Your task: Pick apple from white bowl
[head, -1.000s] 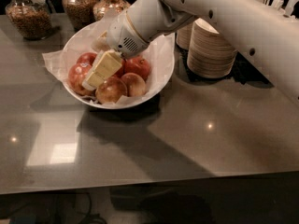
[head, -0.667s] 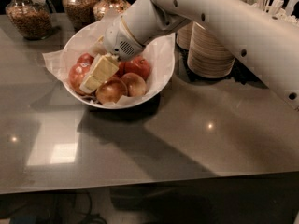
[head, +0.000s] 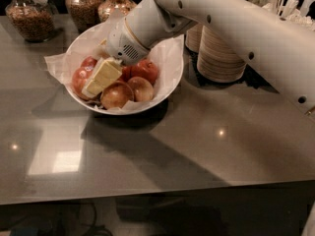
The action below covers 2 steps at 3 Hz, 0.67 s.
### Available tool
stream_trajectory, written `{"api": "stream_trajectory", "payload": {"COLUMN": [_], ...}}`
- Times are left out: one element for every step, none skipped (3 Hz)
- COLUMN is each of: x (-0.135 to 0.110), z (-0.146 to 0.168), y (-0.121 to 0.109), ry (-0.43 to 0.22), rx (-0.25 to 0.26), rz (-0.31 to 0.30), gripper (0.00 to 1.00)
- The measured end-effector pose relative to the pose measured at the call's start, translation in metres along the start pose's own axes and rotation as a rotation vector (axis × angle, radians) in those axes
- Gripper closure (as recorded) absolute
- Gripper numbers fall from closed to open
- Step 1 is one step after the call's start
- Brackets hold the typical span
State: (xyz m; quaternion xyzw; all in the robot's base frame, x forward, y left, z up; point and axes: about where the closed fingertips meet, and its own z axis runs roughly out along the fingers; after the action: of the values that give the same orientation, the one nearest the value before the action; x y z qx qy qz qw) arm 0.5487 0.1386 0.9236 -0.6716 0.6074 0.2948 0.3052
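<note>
Jars [head: 33, 14] of dry goods are noted at the far left rear of the grey table [head: 147, 156]. Next along, the white bowl [head: 173, 80], lined with crinkled paper, is found standing upright with several apples in it. The apple [head: 78, 78], red with yellowish mottling, is seen at the bowl's left side, resting among the others and partly covered by the gripper [head: 98, 80]. The gripper is set down into the bowl from the upper right and lies against or just above the fruit. It is partly open. A golden-brown apple [head: 116, 95] and a dark-red apple [head: 146, 70] are recorded to its right. Stacked paper bowls [head: 221, 58] are observed further right, behind the arm [head: 236, 28]. The reach is judged complete; a secure grasp and the lift out of the bowl are judged outstanding.
</note>
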Motion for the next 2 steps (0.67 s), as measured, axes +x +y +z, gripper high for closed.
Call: {"api": "stream_trajectory", "payload": {"x": [-0.0022, -0.0033], "z": [0.0019, 0.0009], "y": [0.0032, 0.0031], "ry": [0.003, 0.003], "rx": [-0.012, -0.012], "rz": [0.001, 0.001], "gripper": [0.32, 0.29]}}
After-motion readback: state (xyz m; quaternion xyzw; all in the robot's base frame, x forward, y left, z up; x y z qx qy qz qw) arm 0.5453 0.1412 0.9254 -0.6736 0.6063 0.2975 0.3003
